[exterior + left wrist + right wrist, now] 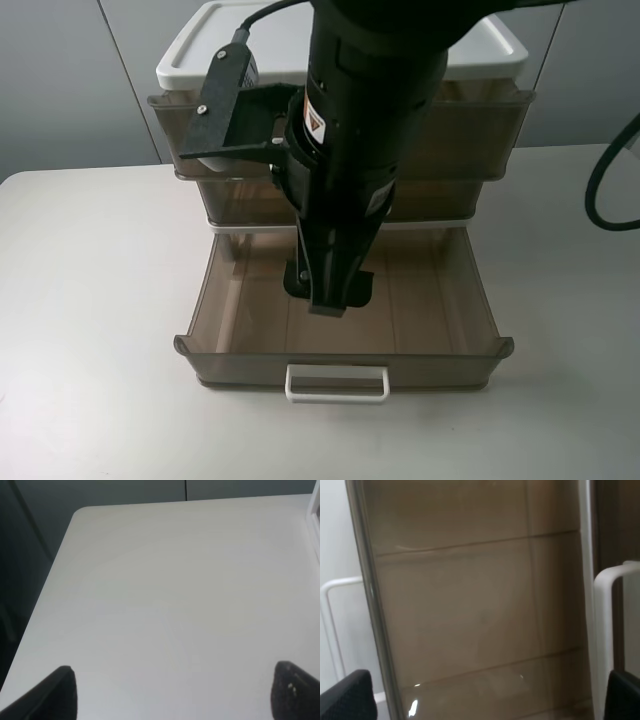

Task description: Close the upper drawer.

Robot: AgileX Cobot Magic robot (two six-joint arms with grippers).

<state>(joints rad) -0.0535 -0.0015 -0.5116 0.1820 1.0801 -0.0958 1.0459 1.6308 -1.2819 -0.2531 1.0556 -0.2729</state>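
White table (90, 300) stands before a grey panelled wall (70, 80).

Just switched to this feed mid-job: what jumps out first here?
The black right gripper hangs down the centre of the exterior view, over the bottom drawer, which is pulled far out toward the camera with its white loop handle in front. Behind it, the upper drawer sits just under the white lid, its front partly hidden by the arm.

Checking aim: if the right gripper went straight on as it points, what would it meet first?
Likely the floor of the pulled-out bottom drawer: the right gripper points down into it, though the gap is hard to judge.
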